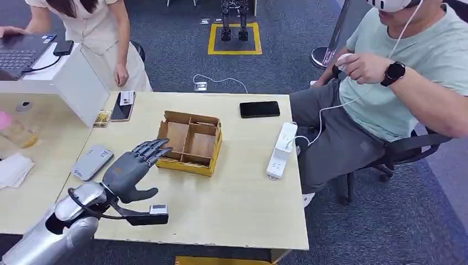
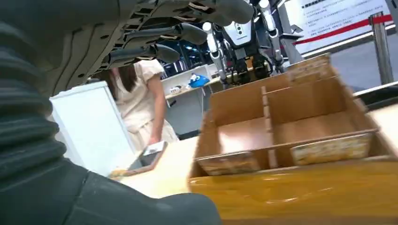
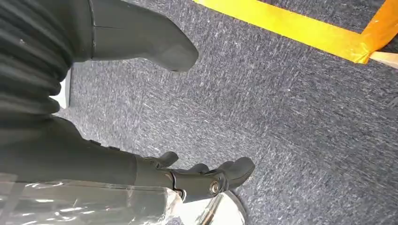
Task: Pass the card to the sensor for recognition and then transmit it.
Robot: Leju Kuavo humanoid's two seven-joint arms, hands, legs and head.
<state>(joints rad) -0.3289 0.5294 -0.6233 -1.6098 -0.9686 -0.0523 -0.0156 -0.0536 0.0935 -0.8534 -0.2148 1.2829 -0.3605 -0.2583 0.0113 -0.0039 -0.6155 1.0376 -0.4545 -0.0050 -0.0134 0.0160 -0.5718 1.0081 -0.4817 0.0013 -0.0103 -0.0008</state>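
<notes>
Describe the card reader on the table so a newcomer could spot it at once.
On the pale wooden table, look left of the partitioned cardboard box, beside the robot's left hand. The card reader is a flat grey rounded slab, unlike the black phones farther back.

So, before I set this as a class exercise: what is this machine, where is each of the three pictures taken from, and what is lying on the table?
It is a humanoid robot with silver arms. The head view looks down from its body at a pale wooden table. Its grey left hand hovers open, holding nothing, beside a divided brown cardboard box. Also there: a grey flat sensor device, a black phone and a white power strip. The left wrist camera sits behind that hand, seeing the box close up. The right wrist camera shows the right hand hanging empty over grey carpet. Two people sit or stand nearby.
</notes>
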